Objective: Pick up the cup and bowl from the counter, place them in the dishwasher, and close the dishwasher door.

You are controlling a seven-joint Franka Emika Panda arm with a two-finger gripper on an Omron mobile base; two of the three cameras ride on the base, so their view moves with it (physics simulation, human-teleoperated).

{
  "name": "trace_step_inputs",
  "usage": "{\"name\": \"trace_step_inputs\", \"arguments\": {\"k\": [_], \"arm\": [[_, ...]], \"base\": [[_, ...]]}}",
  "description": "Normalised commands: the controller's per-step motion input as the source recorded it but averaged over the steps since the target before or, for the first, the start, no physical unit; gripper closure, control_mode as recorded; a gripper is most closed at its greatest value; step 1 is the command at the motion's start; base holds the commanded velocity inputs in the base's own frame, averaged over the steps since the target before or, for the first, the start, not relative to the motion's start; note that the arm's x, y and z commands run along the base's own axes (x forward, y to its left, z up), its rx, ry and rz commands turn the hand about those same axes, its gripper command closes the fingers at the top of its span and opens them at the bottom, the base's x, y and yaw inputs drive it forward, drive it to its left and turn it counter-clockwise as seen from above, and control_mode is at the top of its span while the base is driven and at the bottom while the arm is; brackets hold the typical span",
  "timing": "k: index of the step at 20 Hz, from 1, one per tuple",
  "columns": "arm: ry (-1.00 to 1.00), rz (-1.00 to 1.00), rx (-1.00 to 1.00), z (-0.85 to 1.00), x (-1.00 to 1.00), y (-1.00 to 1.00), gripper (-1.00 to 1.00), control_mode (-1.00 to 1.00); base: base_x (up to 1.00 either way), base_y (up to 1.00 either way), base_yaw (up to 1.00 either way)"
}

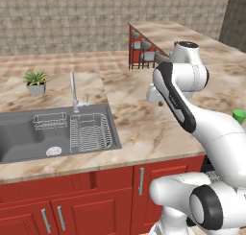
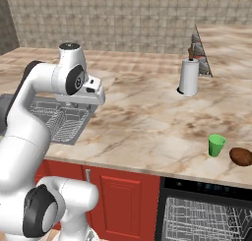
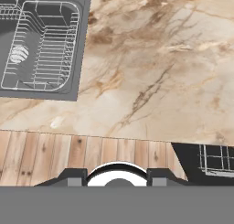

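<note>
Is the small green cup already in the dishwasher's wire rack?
No, the small green cup stands on the marble counter, beside a brown bowl.

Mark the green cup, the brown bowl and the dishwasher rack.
green cup (image 2: 216, 145), right base view, on its side wall.
brown bowl (image 2: 241, 156), right base view, on its outer side.
dishwasher rack (image 2: 206, 218), right base view, on the wire grid.

The cup (image 2: 216, 145) stands on the counter (image 2: 147, 122) above the dishwasher (image 2: 206, 213).

White arm (image 1: 192, 109) rises over the counter (image 1: 139, 119); sink (image 1: 29, 133) at left, green cup (image 1: 239, 116) at right
</note>
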Motion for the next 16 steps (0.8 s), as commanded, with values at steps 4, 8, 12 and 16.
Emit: {"name": "trace_step_inputs", "arguments": {"k": [4,8,12,16], "arm": [[0.00,0.00,0.00,0.00,0.00,-0.10,-1.00,-1.00],[0.00,0.00,0.00,0.00,0.00,-0.26,-1.00,-1.00],[0.00,0.00,0.00,0.00,0.00,-0.31,-1.00,-1.00],[0.00,0.00,0.00,0.00,0.00,-0.31,-1.00,-1.00]], "base": [[0.00,0.00,0.00],[0.00,0.00,0.00],[0.00,0.00,0.00],[0.00,0.00,0.00]]}}
